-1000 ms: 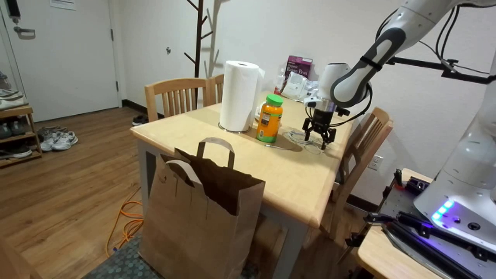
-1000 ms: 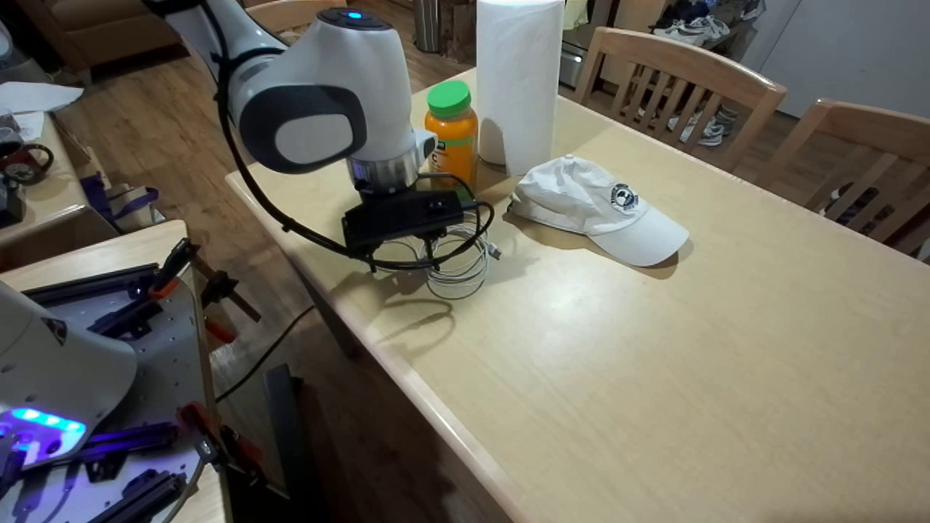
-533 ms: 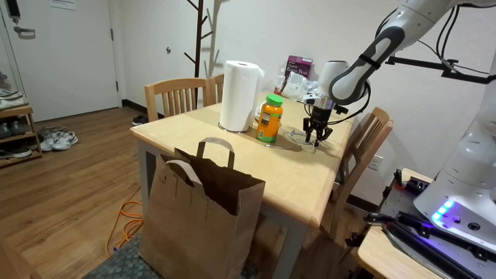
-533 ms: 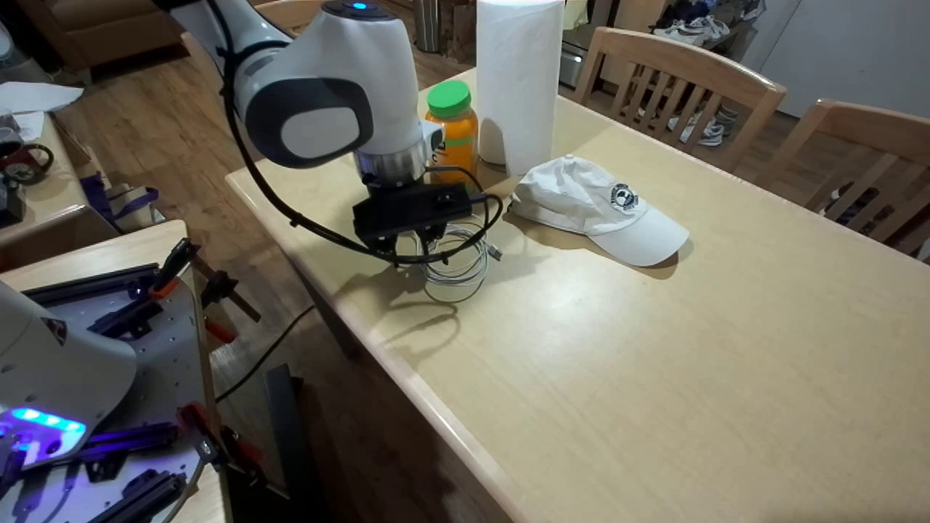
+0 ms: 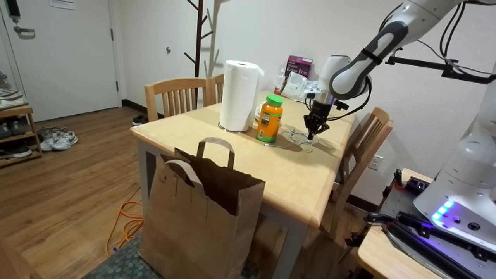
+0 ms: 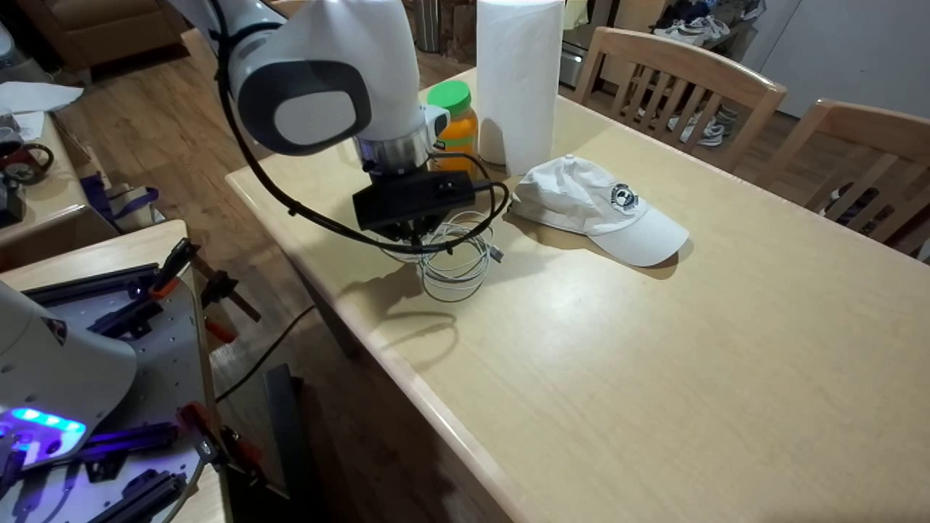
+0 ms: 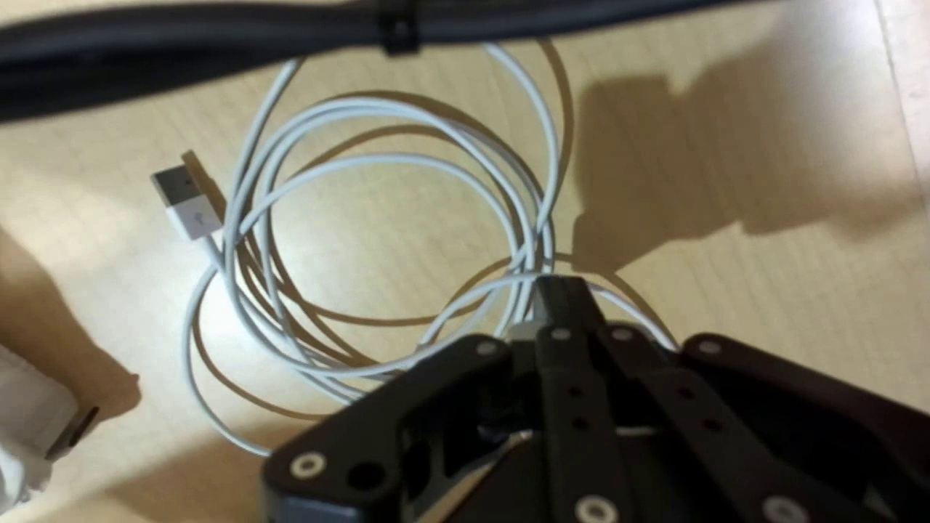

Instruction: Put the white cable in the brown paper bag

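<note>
Exterior views both show us the pale wooden table (image 5: 286, 174), with an orange bottle (image 5: 269, 120) standing on it. Well apart from the bottle, the brown paper bag (image 5: 193, 224) stands upright on a patterned seat (image 5: 116, 257), its mouth open upward; we judge this suits a drop from above, though the upright handle (image 5: 216, 140) might snag a loop. A white paper roll (image 5: 239, 97) stands just beside the bottle. Well beyond the bottle, a purple box (image 5: 298, 66) reads "Organic Raisin Bran". Near the bottle sits a white cap (image 6: 596, 211); we cannot read its round emblem (image 6: 623, 196), nor the bottle's small print.

Near the bottle too, the gripper (image 5: 310, 135) points down with its fingers together, and in the wrist view a strand of the white cable (image 7: 363, 107) seems nipped at the tips. We take this for the grasp, with the lift to come; the remaining loops lie coiled on the table just beside the bottle. Pinching one strand suits so limp a cord, yet we expect loops to trail and perhaps brush the bottle. Smallest, the plug (image 7: 187, 203) lies free near the bottle, bearing what looks like the USB trident.
</note>
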`<state>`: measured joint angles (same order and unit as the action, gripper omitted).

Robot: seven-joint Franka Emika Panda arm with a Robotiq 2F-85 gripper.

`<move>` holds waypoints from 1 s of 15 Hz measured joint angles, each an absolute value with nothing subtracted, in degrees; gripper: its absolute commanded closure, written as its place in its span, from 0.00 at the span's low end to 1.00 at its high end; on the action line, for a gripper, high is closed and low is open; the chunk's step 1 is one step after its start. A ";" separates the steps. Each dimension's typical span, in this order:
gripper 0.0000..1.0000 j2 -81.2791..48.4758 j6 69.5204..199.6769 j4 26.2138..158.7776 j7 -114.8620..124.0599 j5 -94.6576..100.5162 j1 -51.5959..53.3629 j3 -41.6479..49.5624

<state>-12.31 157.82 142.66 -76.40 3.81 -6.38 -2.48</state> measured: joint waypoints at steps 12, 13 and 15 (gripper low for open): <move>0.10 -6.89 157.43 144.05 -73.74 5.54 -5.47 -1.15; 0.02 -6.99 157.43 144.03 -73.76 5.53 -5.47 -1.15; 0.00 -8.08 157.33 143.78 -73.94 5.19 -5.48 -1.14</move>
